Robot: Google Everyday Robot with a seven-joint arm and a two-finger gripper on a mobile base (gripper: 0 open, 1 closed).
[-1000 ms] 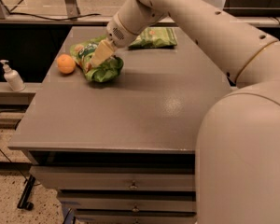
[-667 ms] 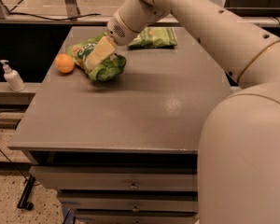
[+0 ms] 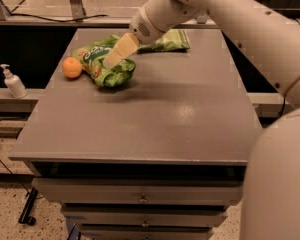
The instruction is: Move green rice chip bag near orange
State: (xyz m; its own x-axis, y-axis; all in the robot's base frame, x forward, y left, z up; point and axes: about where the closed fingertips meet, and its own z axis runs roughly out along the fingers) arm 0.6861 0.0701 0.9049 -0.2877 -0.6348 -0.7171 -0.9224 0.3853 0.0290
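Note:
The green rice chip bag (image 3: 104, 66) lies crumpled on the grey table (image 3: 155, 114) at its far left, with its left end just right of the orange (image 3: 72, 67). The bag and the orange look almost in contact. My gripper (image 3: 116, 57) reaches down from the upper right and sits right over the bag's upper right part, touching or nearly touching it. The arm hides part of the bag's far side.
A flatter green packet (image 3: 169, 40) lies at the table's far edge, partly behind my arm. A white pump bottle (image 3: 12, 82) stands on a lower ledge left of the table. Drawers (image 3: 140, 199) front the table below.
My gripper has shifted slightly up and to the right over the bag. The bag stays next to the orange with hardly any movement.

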